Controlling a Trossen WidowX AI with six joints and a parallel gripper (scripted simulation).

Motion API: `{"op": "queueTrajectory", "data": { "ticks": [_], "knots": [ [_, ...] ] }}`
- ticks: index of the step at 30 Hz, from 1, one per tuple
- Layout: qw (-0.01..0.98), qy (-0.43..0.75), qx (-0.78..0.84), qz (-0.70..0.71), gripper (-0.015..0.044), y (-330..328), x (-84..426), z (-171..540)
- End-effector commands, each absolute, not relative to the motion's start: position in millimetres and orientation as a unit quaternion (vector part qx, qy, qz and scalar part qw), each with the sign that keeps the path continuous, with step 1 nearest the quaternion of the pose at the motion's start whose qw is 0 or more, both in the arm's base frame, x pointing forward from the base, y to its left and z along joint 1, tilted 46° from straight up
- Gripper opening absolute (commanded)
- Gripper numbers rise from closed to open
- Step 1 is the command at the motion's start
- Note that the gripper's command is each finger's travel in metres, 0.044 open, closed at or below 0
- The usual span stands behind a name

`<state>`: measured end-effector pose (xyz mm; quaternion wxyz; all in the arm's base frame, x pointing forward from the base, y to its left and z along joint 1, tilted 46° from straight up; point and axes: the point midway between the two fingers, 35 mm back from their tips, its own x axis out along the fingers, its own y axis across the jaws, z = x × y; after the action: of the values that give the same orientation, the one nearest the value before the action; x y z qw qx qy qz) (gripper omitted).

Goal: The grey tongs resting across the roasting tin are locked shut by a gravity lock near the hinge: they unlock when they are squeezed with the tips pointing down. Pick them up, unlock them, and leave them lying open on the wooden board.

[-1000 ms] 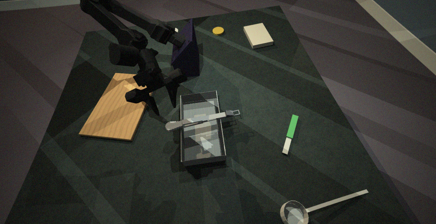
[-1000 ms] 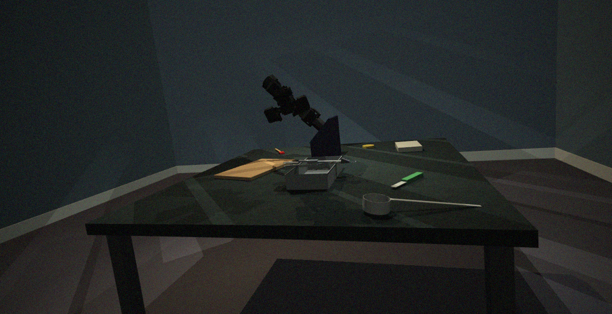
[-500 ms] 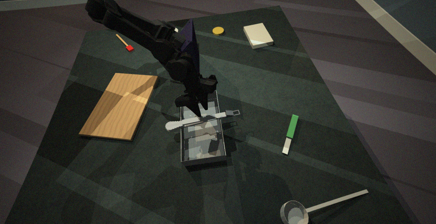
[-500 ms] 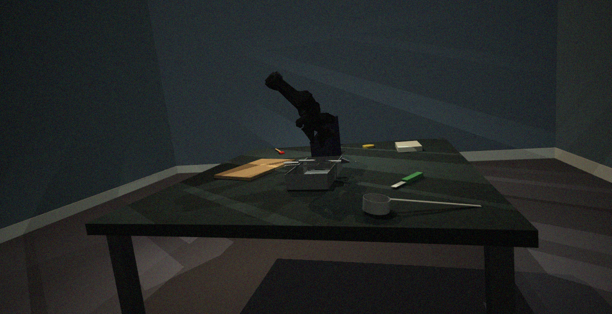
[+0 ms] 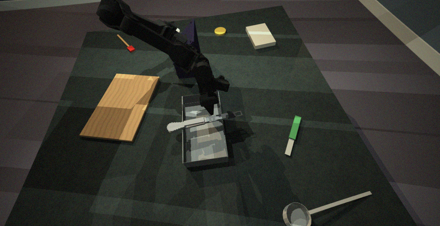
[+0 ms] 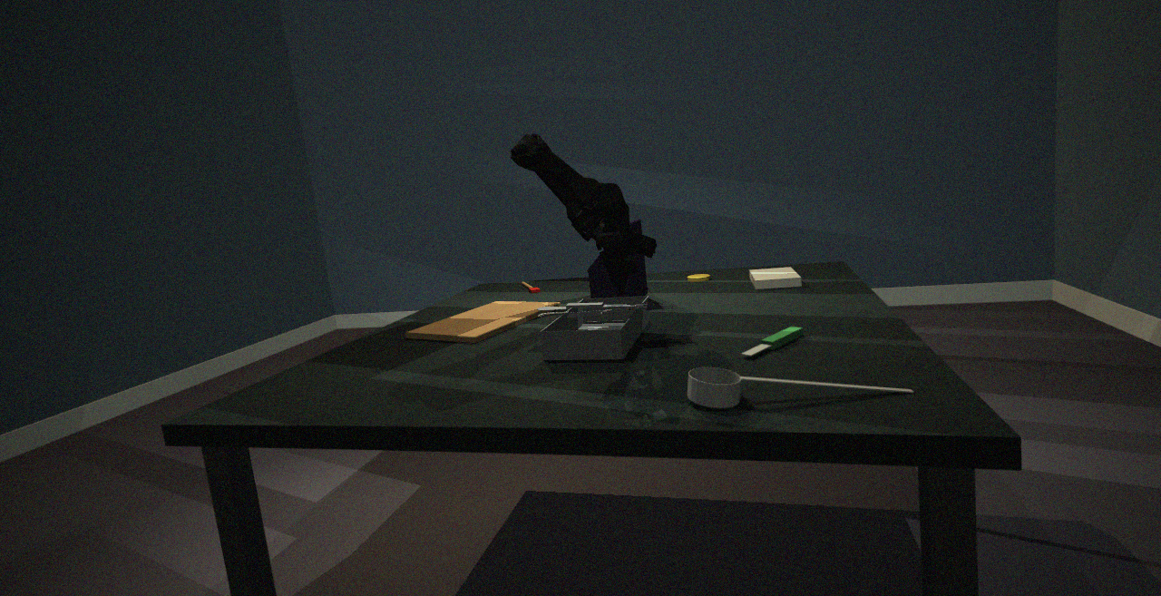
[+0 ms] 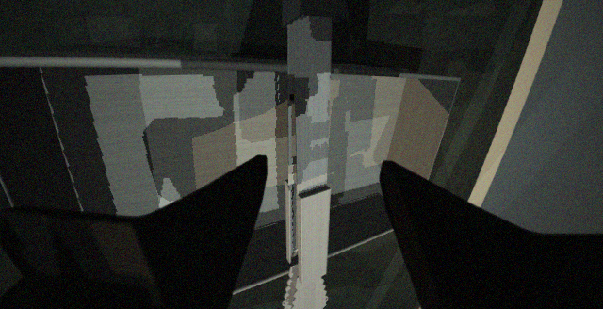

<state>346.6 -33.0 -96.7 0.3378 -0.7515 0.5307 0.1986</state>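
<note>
The grey tongs (image 5: 195,124) (image 6: 584,304) (image 7: 315,229) lie across both long walls of the roasting tin (image 5: 206,162) (image 6: 584,346). Their arms are close together. In the top view, the scalloped tips stick out past the left wall and the hinge end with its loop past the right. My gripper (image 5: 212,113) (image 7: 323,167) is open and points down at the tongs. In the wrist view the tongs run between the two fingers, with a gap on each side. The fingers do not grip them. The wooden board (image 5: 115,101) (image 6: 479,323) lies left of the tin.
A green-handled tool (image 5: 295,127) (image 6: 783,338) lies right of the tin. A long-handled cup (image 5: 296,214) (image 6: 714,389) stands nearer the front. A cream block (image 5: 260,36) (image 6: 775,277), a yellow disc (image 5: 220,31) (image 6: 697,277) and a red-headed tool (image 5: 130,48) (image 6: 533,289) lie at the back.
</note>
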Motion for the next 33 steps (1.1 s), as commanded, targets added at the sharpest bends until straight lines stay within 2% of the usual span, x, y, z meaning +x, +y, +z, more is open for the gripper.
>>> {"op": "queueTrajectory", "data": {
  "ticks": [1,33],
  "knots": [
    [0.328,0.531,-0.755,0.203,0.026,-34,342,-96],
    [0.329,0.531,-0.754,0.204,0.026,-58,356,-120]
  ]
}}
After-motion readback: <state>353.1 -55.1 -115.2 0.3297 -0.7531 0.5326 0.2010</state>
